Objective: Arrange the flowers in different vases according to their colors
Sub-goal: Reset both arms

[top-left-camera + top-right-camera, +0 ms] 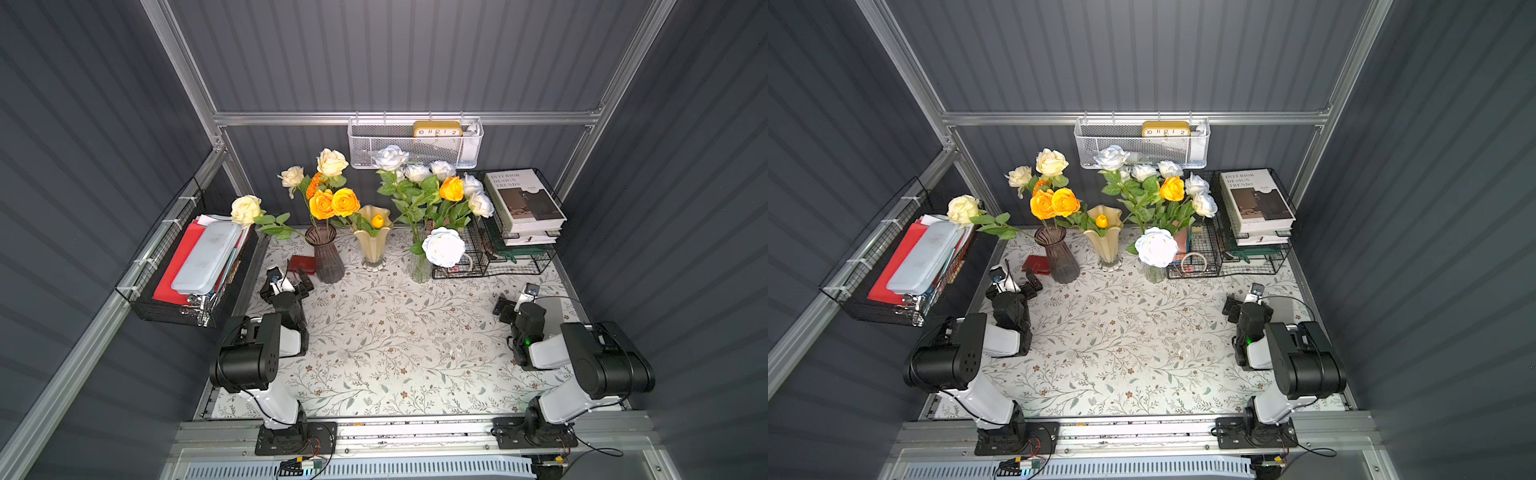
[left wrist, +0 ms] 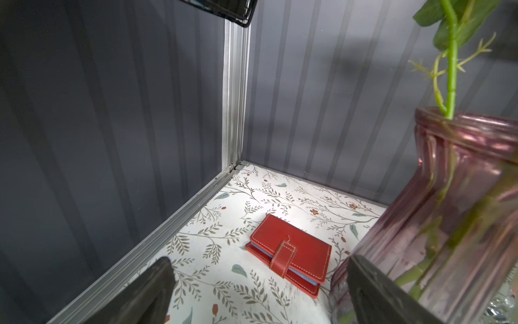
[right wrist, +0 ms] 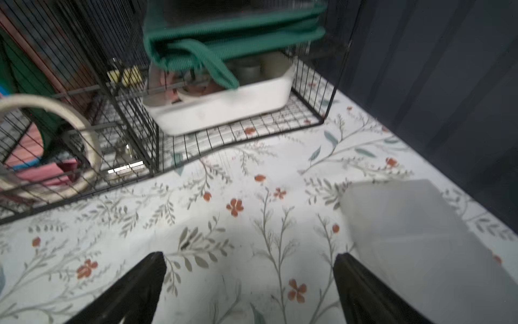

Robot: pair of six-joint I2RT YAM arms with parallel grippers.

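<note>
The worktop (image 1: 399, 353) is covered by a pale cloth printed with leafy sprigs and is enclosed on three sides by dark grey ribbed walls (image 1: 395, 54), framed by aluminium rails (image 1: 291, 119). A white mesh basket (image 1: 374, 151) is hung on the rear rail, and a black wire basket (image 1: 166, 312) is fixed beside the left edge. The cloth is brightly lit, while the walls are left dim.

Left to right: wallet (image 1: 302, 263); ribbed vase (image 1: 329, 259); flared vase (image 1: 372, 246); cylinder vase (image 1: 420, 270); wire rack (image 1: 459, 276), seemingly touching it.

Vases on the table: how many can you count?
3: the purple vase leftmost, the cream vase in the middle, the clear vase beside the wire rack.
</note>
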